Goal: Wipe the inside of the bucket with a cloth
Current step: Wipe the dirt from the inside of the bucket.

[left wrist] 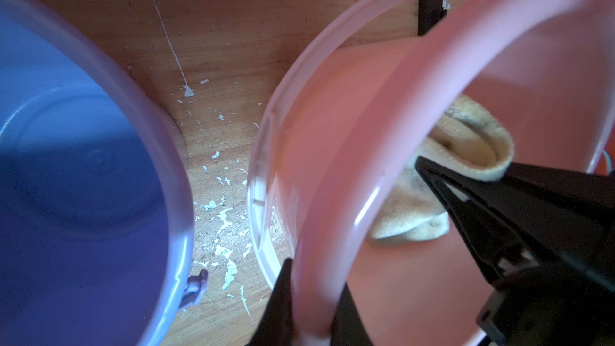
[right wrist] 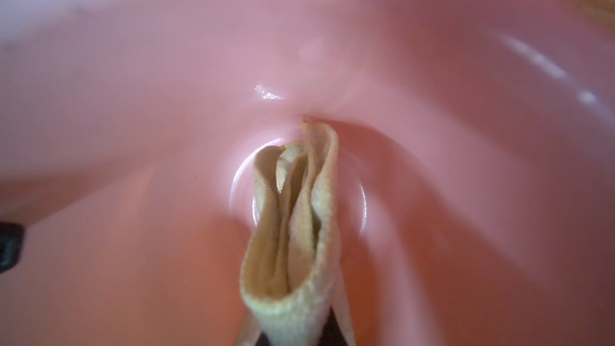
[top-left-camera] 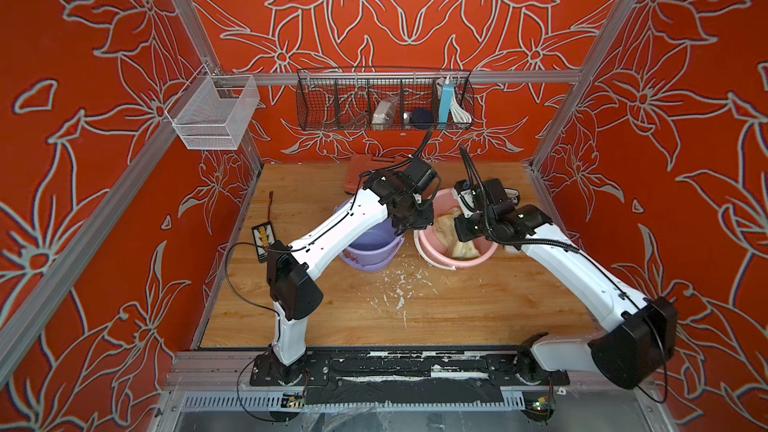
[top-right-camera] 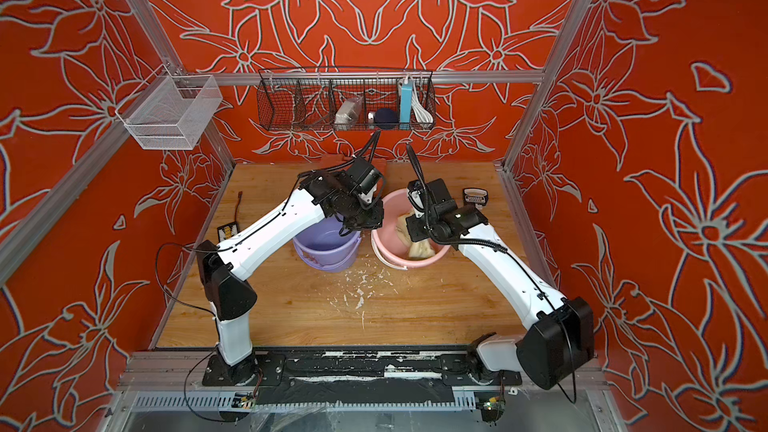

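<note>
The pink bucket (top-left-camera: 457, 261) stands tilted on the wooden table, right of centre in both top views. My left gripper (left wrist: 312, 297) is shut on its rim at the left side, one finger outside the wall and one inside. The cream-beige cloth (right wrist: 293, 228) hangs bunched and folded inside the bucket, its end down at the floor. My right gripper (right wrist: 293, 331) is shut on the cloth's upper part, just inside the top of the bucket. In the left wrist view the cloth (left wrist: 409, 214) lies against the inner wall beside the right gripper's black fingers (left wrist: 472, 204). A top view shows the cloth (top-right-camera: 420, 249) under the right wrist.
A purple bucket (top-left-camera: 374, 243) stands just left of the pink one, under my left forearm. White flecks (top-left-camera: 399, 288) litter the table in front of both. A red board (top-left-camera: 365, 168) lies at the back, a small black device (top-left-camera: 262, 241) at the left edge, a tin (top-right-camera: 476, 197) at the right.
</note>
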Available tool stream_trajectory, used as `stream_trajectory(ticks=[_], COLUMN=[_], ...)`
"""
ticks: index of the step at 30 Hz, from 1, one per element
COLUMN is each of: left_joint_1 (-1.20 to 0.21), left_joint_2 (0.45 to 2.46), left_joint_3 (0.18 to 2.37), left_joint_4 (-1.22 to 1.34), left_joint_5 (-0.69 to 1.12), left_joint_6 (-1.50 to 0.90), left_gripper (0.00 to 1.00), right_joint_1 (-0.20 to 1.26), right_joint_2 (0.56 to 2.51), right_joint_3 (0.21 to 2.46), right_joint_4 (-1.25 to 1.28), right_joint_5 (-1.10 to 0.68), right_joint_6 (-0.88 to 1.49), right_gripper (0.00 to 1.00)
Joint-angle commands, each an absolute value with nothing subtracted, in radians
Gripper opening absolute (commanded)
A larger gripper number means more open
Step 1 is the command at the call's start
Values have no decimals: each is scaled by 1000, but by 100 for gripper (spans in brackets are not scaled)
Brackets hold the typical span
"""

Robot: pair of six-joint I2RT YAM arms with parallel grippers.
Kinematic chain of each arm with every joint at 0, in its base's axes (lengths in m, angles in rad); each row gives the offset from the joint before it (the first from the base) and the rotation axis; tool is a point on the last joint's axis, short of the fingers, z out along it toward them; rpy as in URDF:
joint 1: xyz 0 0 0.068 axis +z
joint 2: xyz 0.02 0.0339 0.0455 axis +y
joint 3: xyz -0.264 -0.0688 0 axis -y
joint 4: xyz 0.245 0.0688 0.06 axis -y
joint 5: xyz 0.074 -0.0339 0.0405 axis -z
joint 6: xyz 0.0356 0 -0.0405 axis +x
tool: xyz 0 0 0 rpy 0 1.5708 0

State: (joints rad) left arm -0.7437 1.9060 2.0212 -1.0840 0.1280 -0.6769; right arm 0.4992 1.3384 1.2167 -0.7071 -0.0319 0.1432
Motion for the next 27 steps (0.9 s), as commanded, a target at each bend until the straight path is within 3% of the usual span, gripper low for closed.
stream_trajectory(ticks=[1, 12, 27], left_joint_1=[-747, -732, -727], left_joint_2=[1925, 1992, 1956], left_joint_3=[2063, 2140, 2051], left_joint_4=[-1108, -1140, -1090], left_joint_5=[179, 215, 270], left_joint_6=[-672, -678, -702], left_gripper=[0, 0, 0], right_joint_1=[515, 547, 541], right_joint_2=[1325, 1329, 1495], right_joint_3=[1228, 1137, 1123], right_joint_4=[-734, -739, -715], right_joint_5=[94, 60, 193], right_joint_6=[82, 86, 147], right_gripper=[0, 0, 0])
